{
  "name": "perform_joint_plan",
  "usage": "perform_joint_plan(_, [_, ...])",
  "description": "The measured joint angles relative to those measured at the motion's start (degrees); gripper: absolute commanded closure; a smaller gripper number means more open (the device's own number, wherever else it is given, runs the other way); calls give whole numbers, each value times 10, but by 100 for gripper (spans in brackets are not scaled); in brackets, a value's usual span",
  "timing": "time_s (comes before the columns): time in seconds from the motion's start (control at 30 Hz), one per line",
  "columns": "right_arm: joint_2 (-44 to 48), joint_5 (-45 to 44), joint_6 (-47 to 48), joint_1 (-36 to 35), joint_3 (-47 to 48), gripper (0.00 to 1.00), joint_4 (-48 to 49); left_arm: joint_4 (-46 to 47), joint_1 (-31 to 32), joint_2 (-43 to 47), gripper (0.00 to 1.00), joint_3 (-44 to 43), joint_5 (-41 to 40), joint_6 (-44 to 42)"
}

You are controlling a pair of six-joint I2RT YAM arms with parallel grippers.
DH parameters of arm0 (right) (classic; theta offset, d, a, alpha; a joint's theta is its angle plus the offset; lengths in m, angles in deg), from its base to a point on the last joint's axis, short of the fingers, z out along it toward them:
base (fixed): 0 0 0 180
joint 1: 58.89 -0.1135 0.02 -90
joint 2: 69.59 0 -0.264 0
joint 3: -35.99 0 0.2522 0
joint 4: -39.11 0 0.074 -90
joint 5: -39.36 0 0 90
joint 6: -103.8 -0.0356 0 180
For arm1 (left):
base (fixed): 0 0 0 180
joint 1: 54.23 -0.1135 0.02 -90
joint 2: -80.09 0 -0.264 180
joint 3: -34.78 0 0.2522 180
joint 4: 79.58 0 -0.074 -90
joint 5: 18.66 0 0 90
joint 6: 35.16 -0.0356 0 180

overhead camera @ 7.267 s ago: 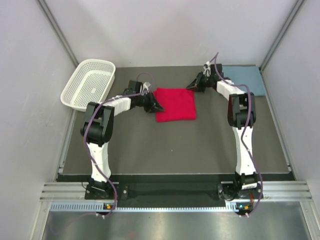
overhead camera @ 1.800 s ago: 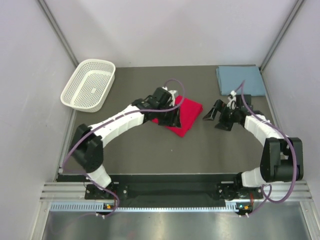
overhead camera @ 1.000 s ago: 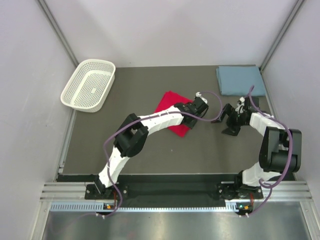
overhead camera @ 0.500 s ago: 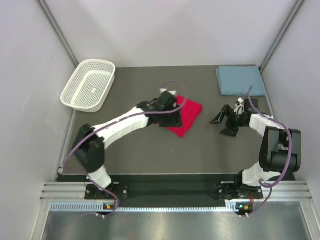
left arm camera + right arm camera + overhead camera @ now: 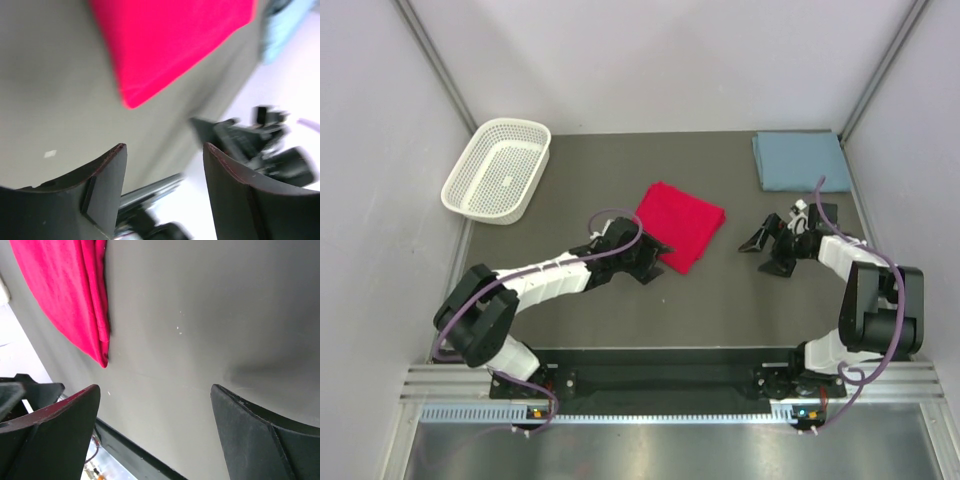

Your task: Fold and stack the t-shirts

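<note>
The red t-shirt (image 5: 682, 225) lies folded as a tilted square in the middle of the mat; it also fills the top of the left wrist view (image 5: 170, 45) and the upper left of the right wrist view (image 5: 65, 300). The blue-grey t-shirt (image 5: 800, 160) lies folded at the back right corner. My left gripper (image 5: 655, 262) sits just off the red shirt's near-left edge, open and holding nothing (image 5: 165, 150). My right gripper (image 5: 765, 256) stands open over bare mat to the right of the red shirt, with nothing between its fingers (image 5: 155, 390).
A white mesh basket (image 5: 498, 168) stands at the back left. Grey walls close in on both sides and the back. The mat's front edge (image 5: 670, 350) runs just ahead of the arm bases.
My left gripper has opened, let go of the red shirt and drawn back toward the near left. The red shirt now lies flat. The right gripper has opened and moved toward the near right.
</note>
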Motion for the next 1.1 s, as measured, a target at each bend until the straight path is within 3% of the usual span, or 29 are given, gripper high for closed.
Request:
perform_joint_plan(0.2, [7, 0, -6, -1, -6, 8, 5, 64, 24, -42, 36, 2, -47, 126])
perform_joint_plan(0.4, [7, 0, -7, -1, -6, 7, 6, 65, 51, -63, 38, 5, -84, 173])
perform_joint_plan(0.73, [7, 2, -7, -1, -5, 7, 6, 86, 61, -103, 36, 17, -117, 166])
perform_joint_plan(0.9, [7, 2, -7, -1, -5, 7, 6, 144, 62, -137, 36, 16, -118, 143])
perform_joint_plan(1.1, [7, 2, -7, -1, -5, 7, 6, 196, 70, -161, 47, 15, -119, 131])
